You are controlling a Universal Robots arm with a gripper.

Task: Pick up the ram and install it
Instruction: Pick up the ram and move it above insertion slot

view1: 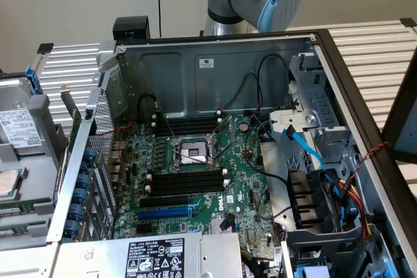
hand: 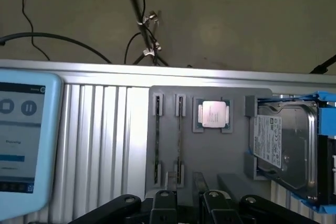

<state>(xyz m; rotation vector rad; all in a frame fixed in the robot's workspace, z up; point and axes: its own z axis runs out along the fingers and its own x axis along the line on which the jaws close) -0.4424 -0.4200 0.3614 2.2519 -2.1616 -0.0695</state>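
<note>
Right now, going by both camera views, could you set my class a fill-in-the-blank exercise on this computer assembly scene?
1. On the grey tray, the processor chip lies between the ram and the ___.
2. The memory slots on the motherboard are coloured ___.
3. The one brightly coloured long slot on the motherboard is ___.
Missing words: hard drive; black; blue.

Green motherboard [view1: 240, 161], black slots [view1: 186, 182], one blue slot [view1: 166, 213]; grey tray [hand: 210, 150], blue-framed drive [hand: 283, 145], pale-blue tablet [hand: 21, 129], black gripper [hand: 188, 205]
</note>
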